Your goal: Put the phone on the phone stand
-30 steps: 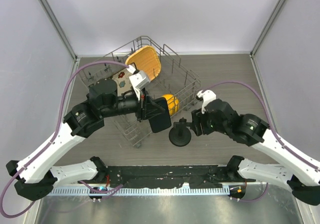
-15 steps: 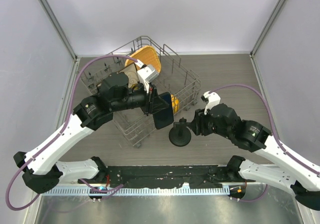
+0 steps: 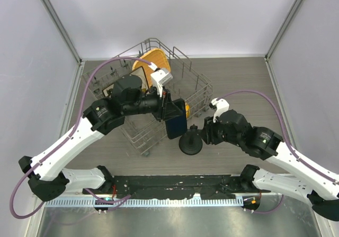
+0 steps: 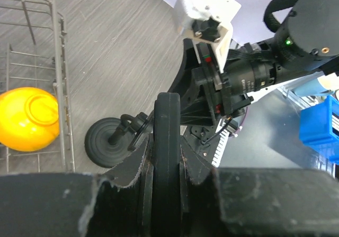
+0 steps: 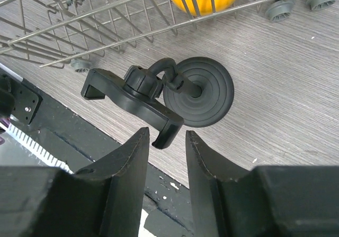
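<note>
Between the pinching jaws of the left gripper stood the phone, a thin black slab, edge-on; the jaws of the right gripper, part-spread at the stand, had narrowed.

Pale white walls enclose a grey wood-grain tabletop, with metal corner posts, evenly lit.

You are looking at the phone, sitting in the left gripper, just left of the phone stand, which is standing on the counter. The rack is standing behind the stand, with a bowl lying in it. The right gripper is sitting at the stand's right.
</note>
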`<state>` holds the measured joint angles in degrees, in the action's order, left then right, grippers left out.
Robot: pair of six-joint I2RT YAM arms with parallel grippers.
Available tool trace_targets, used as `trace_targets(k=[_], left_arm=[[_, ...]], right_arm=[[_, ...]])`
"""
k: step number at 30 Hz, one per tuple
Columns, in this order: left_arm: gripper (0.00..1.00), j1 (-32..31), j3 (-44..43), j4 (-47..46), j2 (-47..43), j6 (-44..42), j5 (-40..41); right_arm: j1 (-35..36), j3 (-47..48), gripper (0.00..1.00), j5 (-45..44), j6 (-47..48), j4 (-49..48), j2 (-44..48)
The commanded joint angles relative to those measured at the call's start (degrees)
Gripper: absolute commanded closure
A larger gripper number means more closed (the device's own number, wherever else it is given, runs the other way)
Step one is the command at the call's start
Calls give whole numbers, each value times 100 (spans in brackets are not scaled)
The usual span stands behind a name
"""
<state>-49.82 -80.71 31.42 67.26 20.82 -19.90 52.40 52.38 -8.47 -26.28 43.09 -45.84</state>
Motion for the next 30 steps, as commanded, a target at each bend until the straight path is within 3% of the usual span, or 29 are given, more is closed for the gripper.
trace_targets(k=[1, 8, 18, 21, 22, 24, 30], left_arm=[[100, -97, -463, -400, 102, 151, -339], [100, -203, -499, -488, 173, 133, -321], [100, -308, -499, -453, 278, 2, -260], [100, -387, -490, -452, 313, -139, -269], [100, -405, -455, -479, 314, -183, -312], [100, -536, -324, -662, 279, -419, -374], [100, -757, 641, -2173, 6, -895, -1752]], right_arm=[[24, 194, 62, -58, 194, -99, -170], [33, 194, 63, -67, 255, -152, -215], [42, 220, 74, -234, 282, -143, -293], [25, 211, 88, -208, 334, -169, -320], [33, 203, 99, -164, 395, -178, -320], [33, 211, 99, 20, 483, -196, -337], [33, 176, 100, 179, 809, -327, -373]])
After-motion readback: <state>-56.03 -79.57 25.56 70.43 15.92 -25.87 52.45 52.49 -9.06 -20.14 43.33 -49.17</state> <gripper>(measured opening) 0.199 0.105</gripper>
